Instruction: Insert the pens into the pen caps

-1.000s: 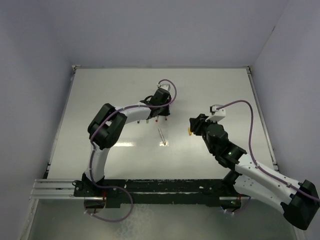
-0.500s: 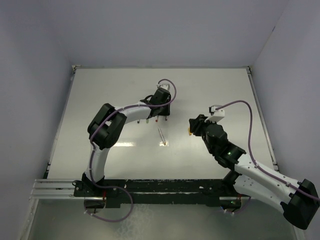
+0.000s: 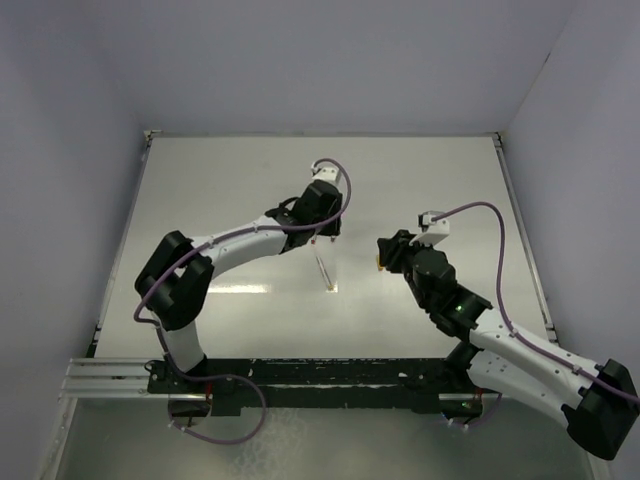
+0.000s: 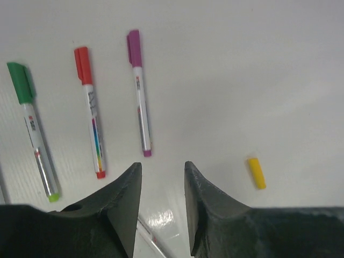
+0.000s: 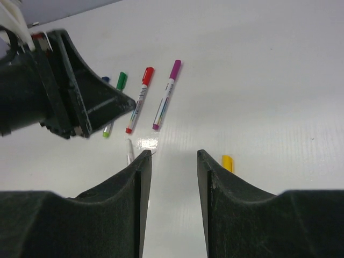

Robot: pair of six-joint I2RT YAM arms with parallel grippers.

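Yellow cap point(image 4: 257, 173) lies loose on desk point(image 4: 242, 64), near bare pen point(image 4: 149, 239) (partly hidden by L end effector point(image 4: 162, 166)). Capped pens point(image 4: 91, 118), green, red, magenta, lie side by side. L and R end effector point(image 5: 173, 153) fingers apart, empty.

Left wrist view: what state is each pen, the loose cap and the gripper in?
green pen: capped, lying flat.
red pen: capped, lying flat.
magenta pen: capped, lying flat.
yellow cap: loose, on no pen.
whitish pen: mostly hidden between the fingers, state unclear.
left gripper: open, empty.
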